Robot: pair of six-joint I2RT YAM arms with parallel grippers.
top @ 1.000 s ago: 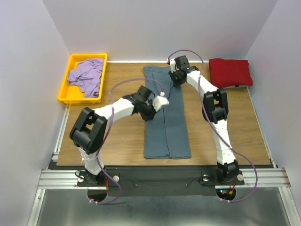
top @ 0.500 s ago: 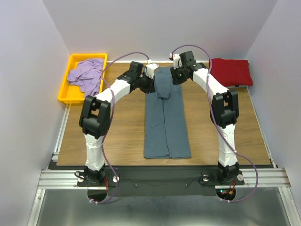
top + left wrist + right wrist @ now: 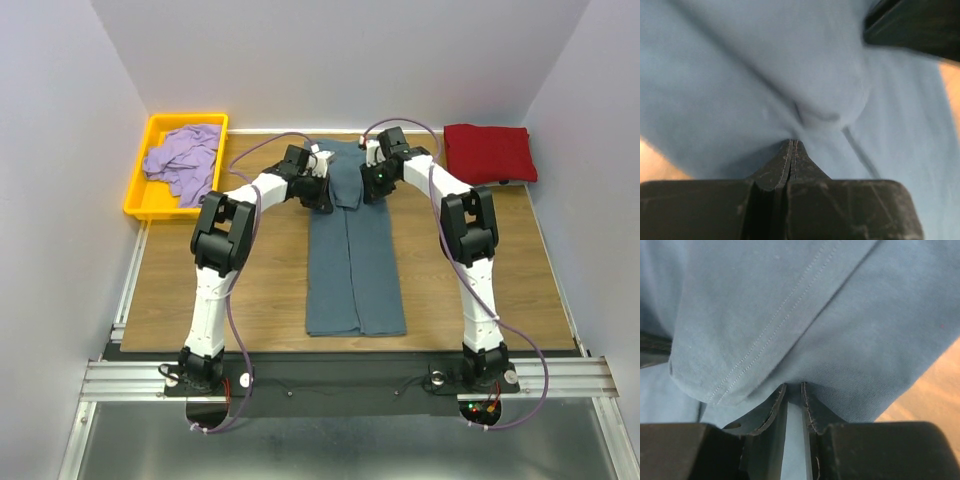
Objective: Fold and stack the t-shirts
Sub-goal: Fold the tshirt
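Blue-grey t-shirt [image 3: 352, 270], pinched in fingers [image 3: 782, 169] partway down from far edge

Both arms stretched forward, converging — left gripper [image 3: 791, 151], right gripper [image 3: 793, 392] pinched closed

Down the table [image 3: 250, 300] centre, long shirt [image 3: 355, 270] is laid from far edge almost to near edge. At far right corner, folded shirt [image 3: 489, 152] is set. At far left corner, tray [image 3: 137, 205] is placed, crumpled shirt [image 3: 185, 160] in it.
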